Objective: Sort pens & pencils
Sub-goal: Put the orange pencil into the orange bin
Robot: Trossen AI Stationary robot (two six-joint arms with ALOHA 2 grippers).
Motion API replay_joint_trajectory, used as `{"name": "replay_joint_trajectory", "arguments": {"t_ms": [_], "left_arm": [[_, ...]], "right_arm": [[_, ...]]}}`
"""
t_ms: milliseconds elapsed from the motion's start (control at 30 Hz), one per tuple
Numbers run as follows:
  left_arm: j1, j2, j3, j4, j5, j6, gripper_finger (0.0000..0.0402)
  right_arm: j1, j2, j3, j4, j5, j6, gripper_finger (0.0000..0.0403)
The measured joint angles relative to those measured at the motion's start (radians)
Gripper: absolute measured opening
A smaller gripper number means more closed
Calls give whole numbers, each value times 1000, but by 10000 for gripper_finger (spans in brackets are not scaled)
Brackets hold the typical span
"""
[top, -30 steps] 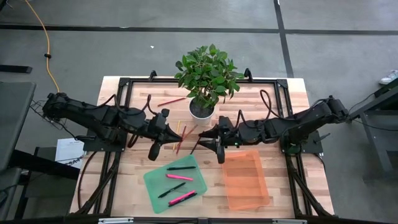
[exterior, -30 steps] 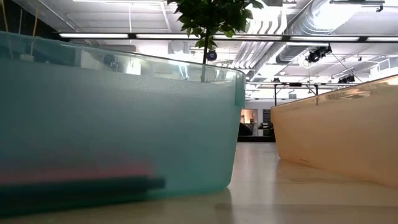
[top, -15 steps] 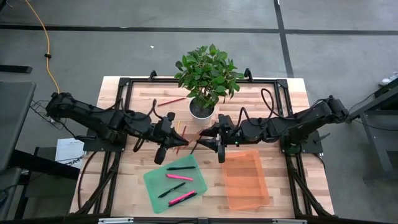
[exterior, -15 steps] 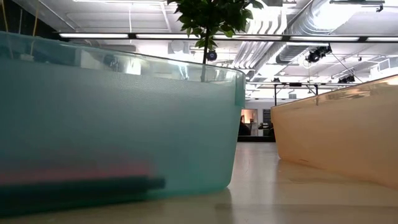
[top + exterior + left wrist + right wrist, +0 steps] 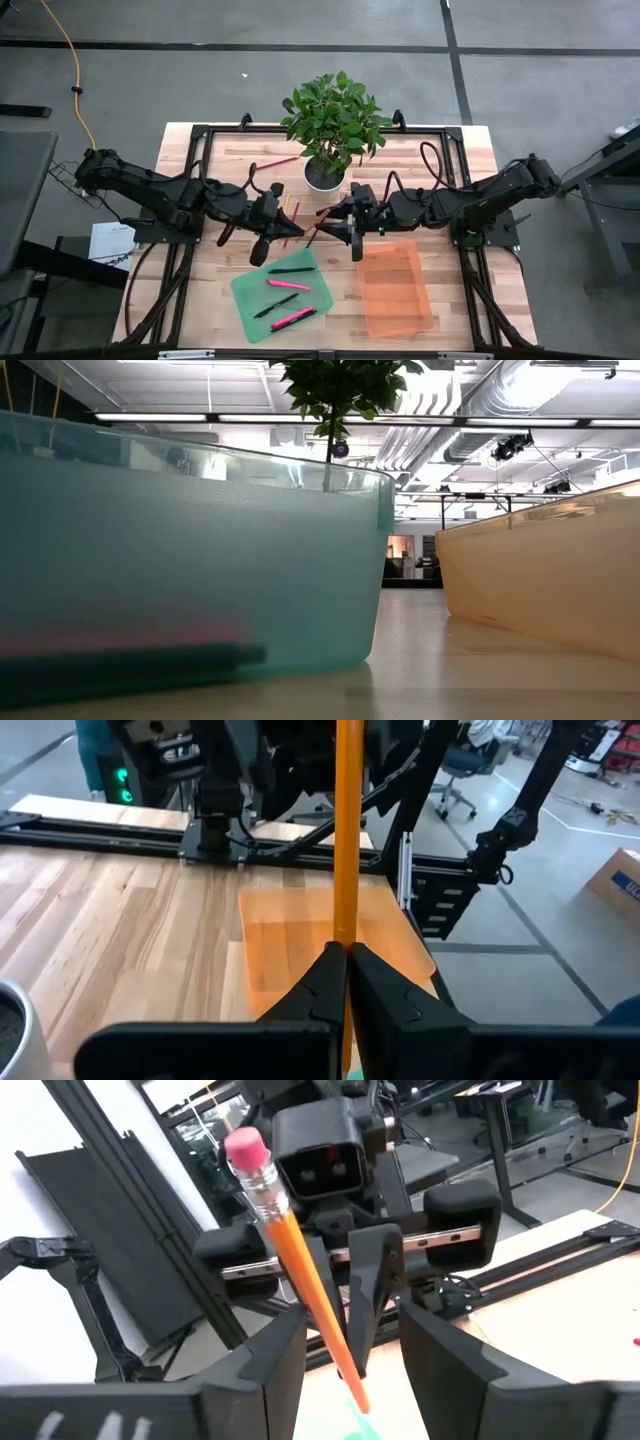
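An orange pencil (image 5: 348, 830) with a pink eraser is standing upright above the table's middle. Other pencils (image 5: 291, 222) are lying beside the plant pot. Four pens (image 5: 285, 297), pink and black, are lying in the green tray.

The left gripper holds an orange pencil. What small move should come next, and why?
Probably the right gripper should close on the orange pencil. The left gripper is shut on it, and the pencil passes between the right gripper's open fingers, so a handover looks prepared. The orange bin lies on the right arm's side, with no pencils in it.
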Motion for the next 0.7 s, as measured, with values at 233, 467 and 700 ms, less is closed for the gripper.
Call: {"name": "replay_joint_trajectory", "arguments": {"t_ms": [233,467,700], "left_arm": [[0,0,0,-1,-3,3,0],[0,0,0,-2,-3,2,0],[0,0,0,-2,-3,2,0]], "right_arm": [[0,0,0,7,0,0,154],[0,0,0,9,0,-4,122],[0,0,0,9,-3,-8,79]]}}
